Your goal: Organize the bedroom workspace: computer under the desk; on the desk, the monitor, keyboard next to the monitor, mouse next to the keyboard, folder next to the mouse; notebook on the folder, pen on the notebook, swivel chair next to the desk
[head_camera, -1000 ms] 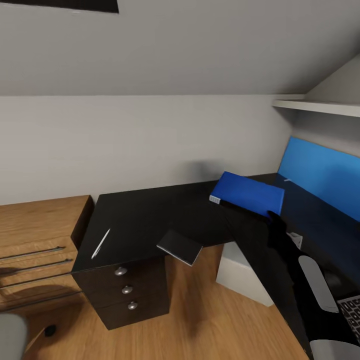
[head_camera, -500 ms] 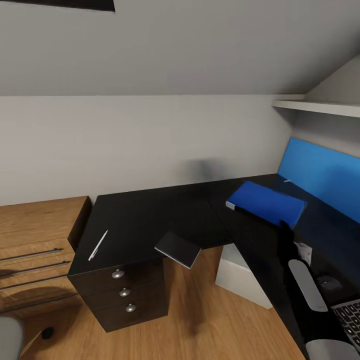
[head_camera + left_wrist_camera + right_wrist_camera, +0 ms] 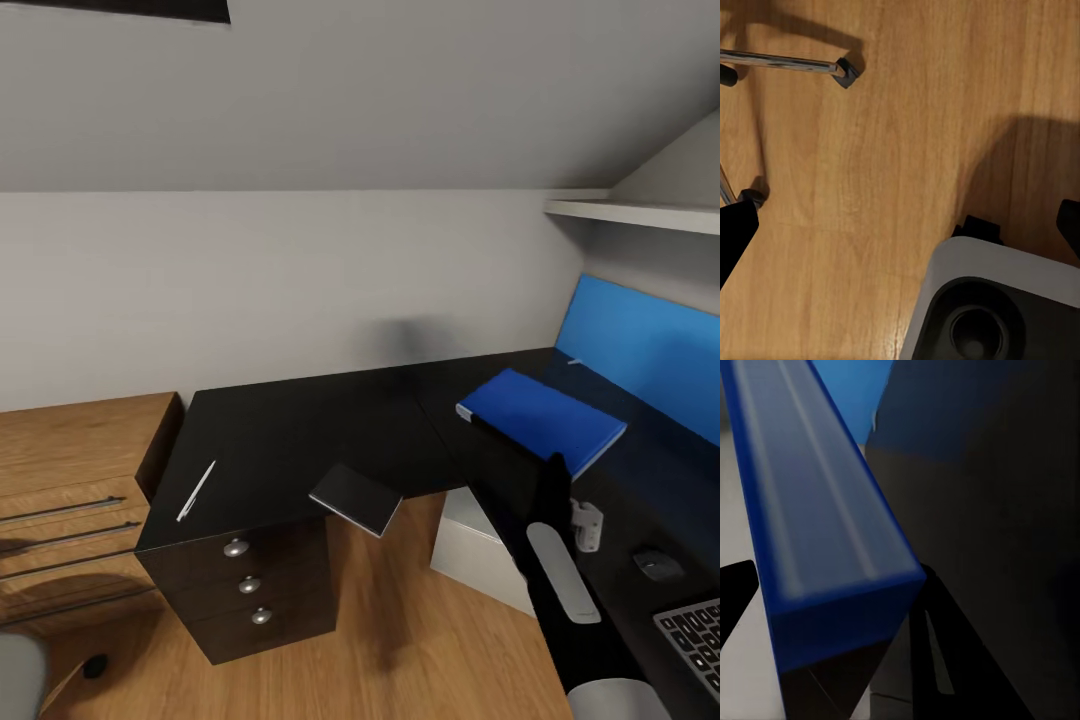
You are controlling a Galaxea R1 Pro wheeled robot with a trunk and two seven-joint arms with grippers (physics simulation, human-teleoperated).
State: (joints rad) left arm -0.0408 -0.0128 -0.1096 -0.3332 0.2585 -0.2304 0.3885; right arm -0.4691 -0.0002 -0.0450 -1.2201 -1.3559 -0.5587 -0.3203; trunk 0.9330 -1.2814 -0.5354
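Black right gripper (image 3: 553,466) raised over the desk (image 3: 300,430), tips dark against the glossy top. Between the fingertips, blue folder (image 3: 541,417) held above the desk; looms blurred in the right wrist view (image 3: 817,525). Beside the arm, mouse (image 3: 659,565) and keyboard (image 3: 692,632), cropped at the frame edge. Farther off to the gripper's left, notebook (image 3: 356,497) overhanging the edge, pen (image 3: 197,490). Below, computer (image 3: 485,550) partly hidden.

The right claw (image 3: 553,462) still holds the folder (image 3: 540,418) up over the desk (image 3: 300,440).
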